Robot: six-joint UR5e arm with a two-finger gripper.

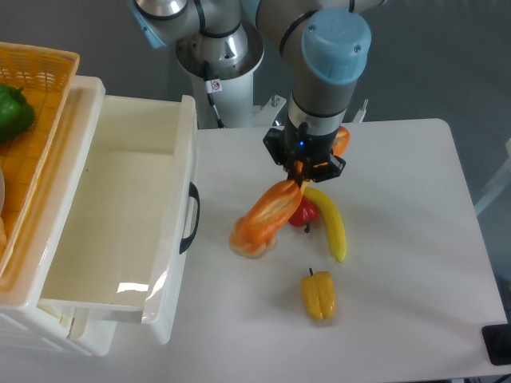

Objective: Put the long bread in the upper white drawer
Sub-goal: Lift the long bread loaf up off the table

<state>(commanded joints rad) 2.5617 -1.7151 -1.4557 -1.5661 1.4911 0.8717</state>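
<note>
**benchmonkey:** where's the loaf at right now?

**me:** The long bread (267,215) is mid-table, tilted. Its middle is pinched in the gripper (299,182), and its lower left end hangs down, touching the tabletop or off it, I can't tell which. So the jaws are closed narrow around the middle of the bread, not a tip. I'd call this the lift step: grabbed, not yet carried anywhere.

**benchmonkey:** and the drawer?

**me:** The upper white drawer (182,144) sits pulled out to the left, nothing visible inside it, with tall walls and the dark handle (192,217) facing the bread. Next move, as I judge it, needs more height first so the dangling end clears that front wall, then a swing left over the cavity before I let go. Even held by the middle, the loaf could swing or slip, so I'd go slow.

**benchmonkey:** anything in the way?

**me:** Clutter's mostly behind the route. A small red thing (303,213) sits right under the bread, the banana (329,225) just beside it, a yellow pepper (318,294) closer to me. The bread's upper end peeks out behind the wrist. The wicker basket (40,128) with a green pepper (14,112) sits past the drawer. The path between bread and drawer looks open.
</note>
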